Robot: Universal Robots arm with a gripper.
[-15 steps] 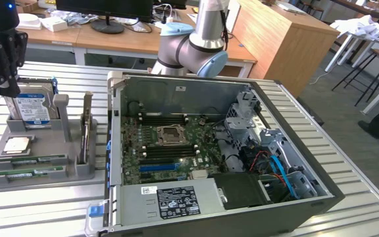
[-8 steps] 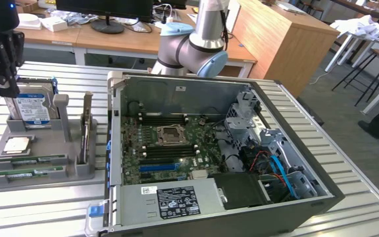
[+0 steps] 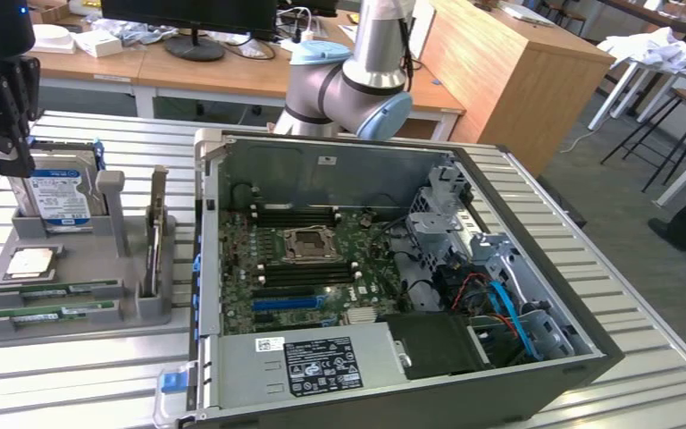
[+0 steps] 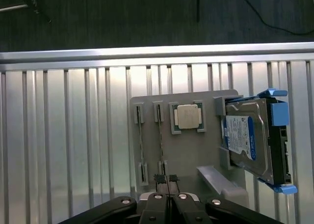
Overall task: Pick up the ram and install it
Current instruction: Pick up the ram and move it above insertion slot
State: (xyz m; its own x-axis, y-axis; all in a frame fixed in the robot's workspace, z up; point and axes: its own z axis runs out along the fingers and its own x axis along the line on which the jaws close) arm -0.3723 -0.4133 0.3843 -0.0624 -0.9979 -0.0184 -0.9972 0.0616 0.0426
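Two ram sticks, thin green boards, sit on edge in slots of the grey holder (image 3: 140, 308): one ram stick (image 3: 53, 291) (image 4: 141, 145) and a second ram stick (image 3: 47, 313) (image 4: 160, 145). My black gripper (image 3: 15, 163) (image 4: 166, 179) hangs well above the holder, over the hard-drive end at the exterior view's left. Its fingertips are pressed together, shut, with nothing between them. In the wrist view they line up over the end of the second stick.
The holder also carries a blue-labelled hard drive (image 3: 60, 192) (image 4: 248, 140), a square silver processor (image 3: 31, 263) (image 4: 188, 117) and an upright grey post (image 3: 156, 237). The open computer case (image 3: 534, 268), with its motherboard (image 3: 301, 259), lies at the exterior view's right on the slatted metal table (image 3: 69, 375).
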